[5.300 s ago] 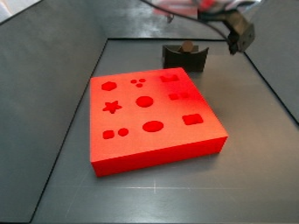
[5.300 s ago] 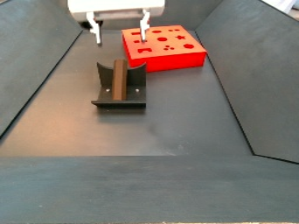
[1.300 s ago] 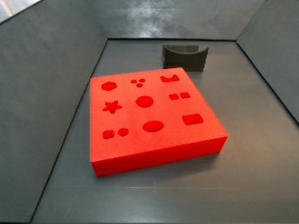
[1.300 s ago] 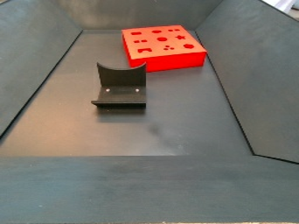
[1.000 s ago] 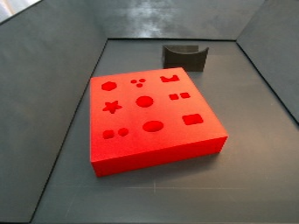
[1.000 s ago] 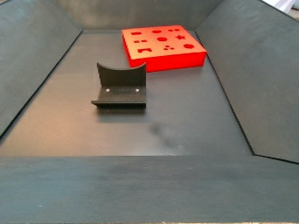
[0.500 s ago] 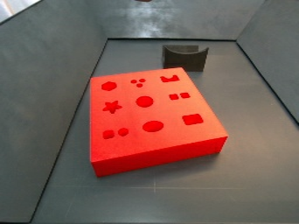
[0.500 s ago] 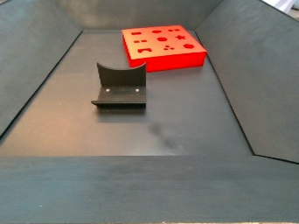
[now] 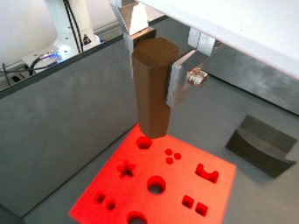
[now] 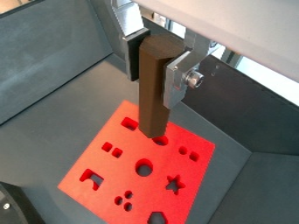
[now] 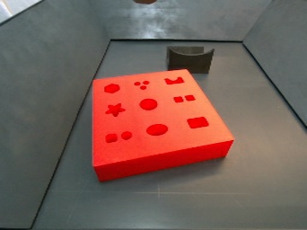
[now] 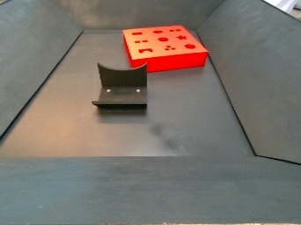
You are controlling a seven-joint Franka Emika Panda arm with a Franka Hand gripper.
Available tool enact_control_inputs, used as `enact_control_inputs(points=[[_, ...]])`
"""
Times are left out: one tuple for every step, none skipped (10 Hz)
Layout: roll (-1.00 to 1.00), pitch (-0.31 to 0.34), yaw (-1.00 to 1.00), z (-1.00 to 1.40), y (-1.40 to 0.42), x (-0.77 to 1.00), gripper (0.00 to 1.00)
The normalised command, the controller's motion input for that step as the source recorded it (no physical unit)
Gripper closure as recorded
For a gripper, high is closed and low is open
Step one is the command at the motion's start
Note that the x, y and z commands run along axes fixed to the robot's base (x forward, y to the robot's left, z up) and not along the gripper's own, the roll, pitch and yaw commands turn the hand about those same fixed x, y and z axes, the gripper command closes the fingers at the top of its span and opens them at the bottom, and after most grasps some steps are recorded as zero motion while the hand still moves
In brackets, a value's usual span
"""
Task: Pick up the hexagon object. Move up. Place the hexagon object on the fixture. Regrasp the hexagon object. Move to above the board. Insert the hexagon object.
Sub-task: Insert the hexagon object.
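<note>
My gripper (image 9: 153, 59) is shut on the hexagon object (image 9: 152, 92), a dark brown prism held upright between the silver fingers (image 9: 181, 74); it also shows in a wrist view (image 10: 155, 83). It hangs high above the red board (image 9: 163, 185), its lower end over the board's edge in both wrist views (image 10: 146, 162). In a side view only the peg's tip (image 11: 145, 2) shows at the top edge, above the board (image 11: 156, 121). The dark fixture (image 11: 191, 57) stands empty behind the board; it also shows in a side view (image 12: 120, 85).
Grey sloping walls (image 11: 48, 54) close in the dark floor (image 12: 165, 132) on all sides. The board (image 12: 164, 47) lies at the far end in a side view. The fixture (image 9: 263, 145) shows beside the board in a wrist view.
The gripper left both side views after 5.3 s ago, and the fixture stands empty. Over the last half second the peg's tip has edged into the top of a side view.
</note>
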Motion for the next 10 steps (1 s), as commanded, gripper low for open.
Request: enact_control_inputs(points=[[-0.02, -0.183, 0.08, -0.93, 0.81, -0.89, 1.00], [0.00, -0.177, 0.02, -0.97, 0.77, -1.00, 1.00], [-0.08, -0.087, -0.01, -0.99, 0.74, -1.00, 1.00], [-0.11, -0.084, -0.13, -0.96, 0.61, -1.00, 1.00], [-0.20, -0.079, -0.16, -0.83, 0.47, -0.99, 1.00], [-0.21, -0.067, -0.29, -0.85, 0.37, -0.96, 1.00], [-0.15, -0.043, -0.46, -0.95, 0.29, -0.81, 1.00], [-0.19, -0.037, -0.46, -0.89, 0.23, -0.80, 1.00], [-0.26, -0.056, -0.34, -0.71, 0.11, -0.64, 1.00], [-0.35, -0.139, -0.01, -0.42, 0.00, -0.20, 1.00]])
